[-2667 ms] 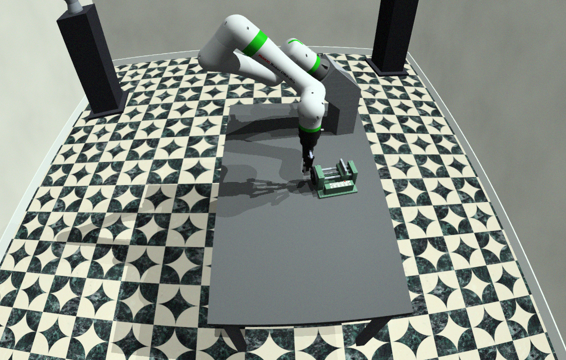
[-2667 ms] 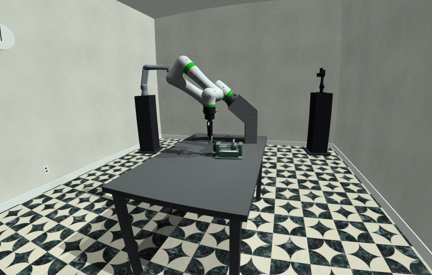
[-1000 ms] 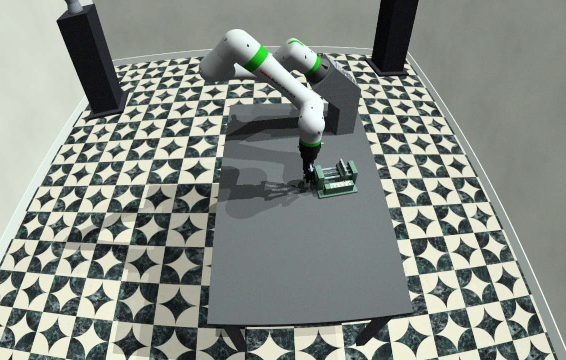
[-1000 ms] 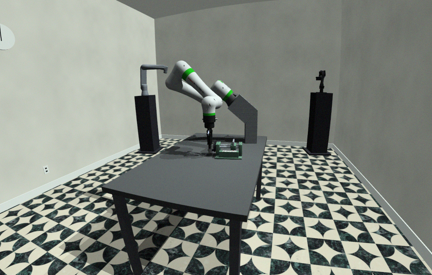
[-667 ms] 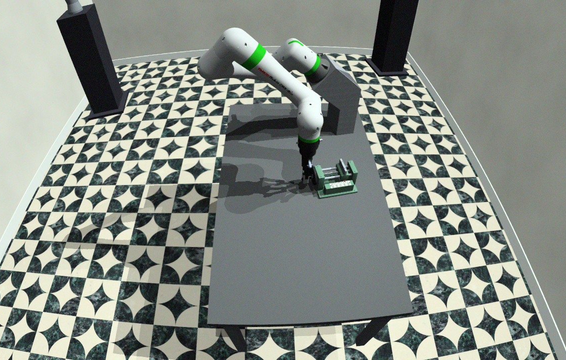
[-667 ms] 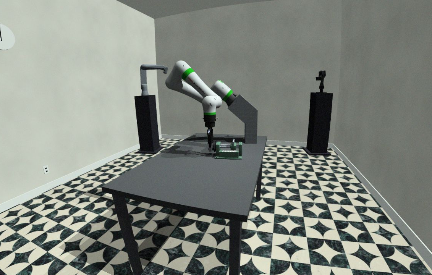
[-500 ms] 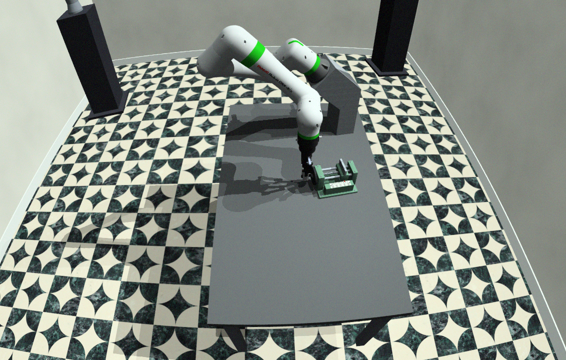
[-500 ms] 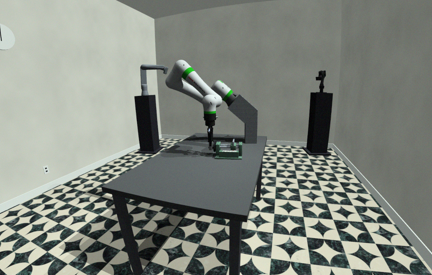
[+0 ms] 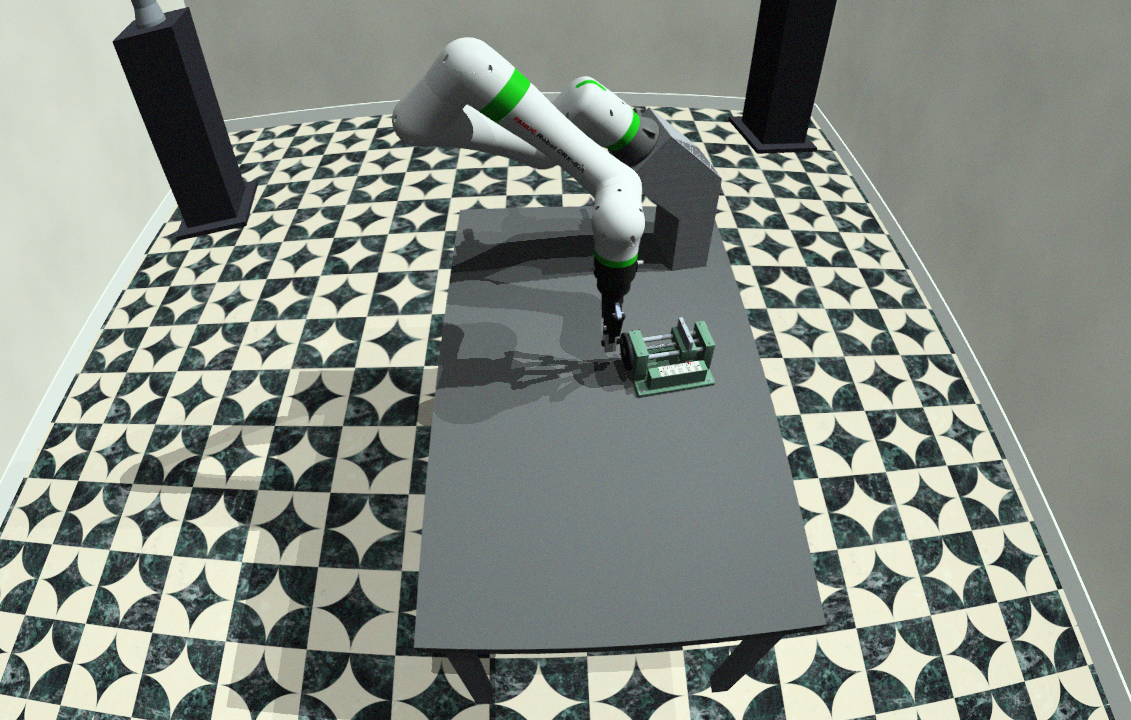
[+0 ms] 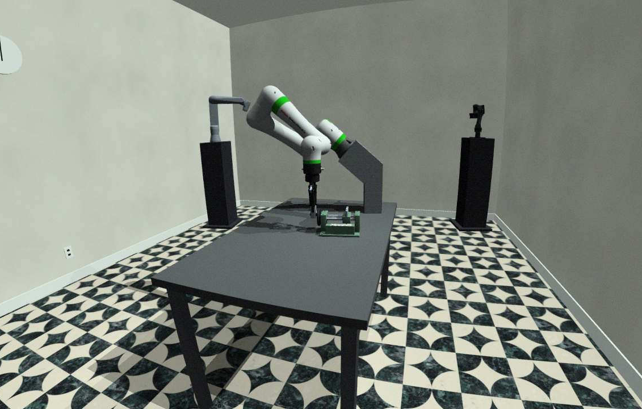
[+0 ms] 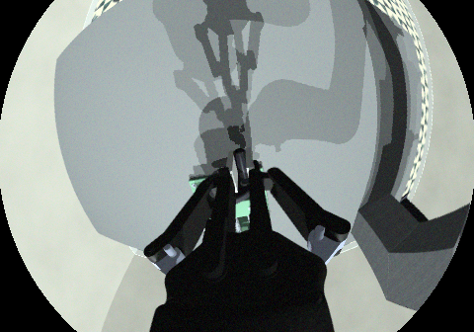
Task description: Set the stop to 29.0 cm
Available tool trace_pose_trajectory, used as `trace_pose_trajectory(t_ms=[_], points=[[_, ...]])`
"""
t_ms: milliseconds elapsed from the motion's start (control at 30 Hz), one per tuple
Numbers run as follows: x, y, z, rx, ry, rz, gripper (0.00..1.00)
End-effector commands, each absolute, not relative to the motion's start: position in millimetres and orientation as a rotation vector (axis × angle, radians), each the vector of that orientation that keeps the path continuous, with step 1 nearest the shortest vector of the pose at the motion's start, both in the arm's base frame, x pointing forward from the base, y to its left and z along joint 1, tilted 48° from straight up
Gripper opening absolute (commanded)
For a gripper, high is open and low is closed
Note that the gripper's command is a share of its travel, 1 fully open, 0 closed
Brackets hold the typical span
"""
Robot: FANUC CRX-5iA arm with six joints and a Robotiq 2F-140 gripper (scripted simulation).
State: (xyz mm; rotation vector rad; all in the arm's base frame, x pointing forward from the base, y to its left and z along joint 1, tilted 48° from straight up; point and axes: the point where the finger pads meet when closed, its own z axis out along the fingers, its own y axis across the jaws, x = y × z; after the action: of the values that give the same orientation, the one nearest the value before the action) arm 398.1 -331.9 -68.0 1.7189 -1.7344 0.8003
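Observation:
The green fixture (image 9: 641, 390) (image 10: 339, 234) (image 11: 242, 207) stands on the table. Its stop (image 9: 685, 334) (image 10: 347, 215), a green block with an upright light plate, sits on the rods nearer the right end post. The white scale (image 9: 681, 368) on the front is too small to read. The dark handwheel (image 9: 626, 351) (image 10: 319, 218) is on the left end. My gripper (image 9: 610, 342) (image 10: 313, 213) (image 11: 241, 157) points down just left of the wheel, shut on its handle (image 11: 240, 158), a dark pin between the fingertips. The fingers hide part of the wheel in the wrist view.
The grey table (image 9: 605, 519) (image 10: 272, 264) carries the arm's grey pedestal (image 9: 685, 205) (image 10: 373, 183) behind the fixture. Two black columns (image 9: 184, 125) (image 9: 786, 71) (image 10: 218, 183) (image 10: 475, 183) stand on the floor beyond the table.

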Motion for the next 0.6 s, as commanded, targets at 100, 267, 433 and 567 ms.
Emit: trace_pose_trajectory(t_ms=[100, 267, 433, 567], points=[[400.5, -325.4, -62.3, 1.719, -1.735, 0.799, 0.04], [405.0, -320.0, -57.3, 1.719, -1.734, 0.799, 0.04], [412.0, -315.1, -52.9, 1.719, -1.734, 0.799, 0.04], [420.4, -312.1, -50.0, 1.719, -1.735, 0.799, 0.04]])
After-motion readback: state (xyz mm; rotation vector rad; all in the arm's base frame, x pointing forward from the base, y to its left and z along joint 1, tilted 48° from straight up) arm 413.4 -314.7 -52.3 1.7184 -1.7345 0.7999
